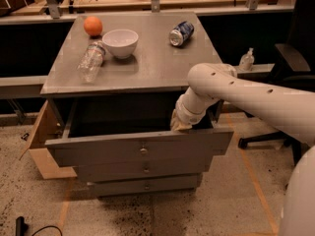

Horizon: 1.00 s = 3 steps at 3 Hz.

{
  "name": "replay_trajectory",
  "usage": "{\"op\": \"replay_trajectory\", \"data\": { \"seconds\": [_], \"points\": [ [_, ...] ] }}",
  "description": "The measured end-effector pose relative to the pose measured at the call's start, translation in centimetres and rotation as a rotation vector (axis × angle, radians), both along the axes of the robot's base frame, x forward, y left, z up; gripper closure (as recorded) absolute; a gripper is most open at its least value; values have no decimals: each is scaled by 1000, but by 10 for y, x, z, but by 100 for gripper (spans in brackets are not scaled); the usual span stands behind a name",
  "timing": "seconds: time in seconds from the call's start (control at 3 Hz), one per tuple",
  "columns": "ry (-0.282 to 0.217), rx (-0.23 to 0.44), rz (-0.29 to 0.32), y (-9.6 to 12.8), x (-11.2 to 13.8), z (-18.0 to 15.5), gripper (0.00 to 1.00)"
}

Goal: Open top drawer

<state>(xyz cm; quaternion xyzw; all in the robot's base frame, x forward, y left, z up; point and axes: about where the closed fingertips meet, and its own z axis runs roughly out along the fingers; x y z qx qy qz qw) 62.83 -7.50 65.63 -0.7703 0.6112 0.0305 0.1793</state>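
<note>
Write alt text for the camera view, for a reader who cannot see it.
The top drawer stands open, with the robot's claw just inside it behind the front panel, right of centre. On the cabinet top are an orange, a white bowl, a toppled plastic bottle and a can.
</note>
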Motion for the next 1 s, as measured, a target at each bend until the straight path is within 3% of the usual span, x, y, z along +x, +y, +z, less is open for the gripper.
{"op": "replay_trajectory", "data": {
  "seconds": [0.67,1.0],
  "points": [
    [174,-84,-7,-30,-47,1,100],
    [279,-121,-21,-48,-91,-3,100]
  ]
}}
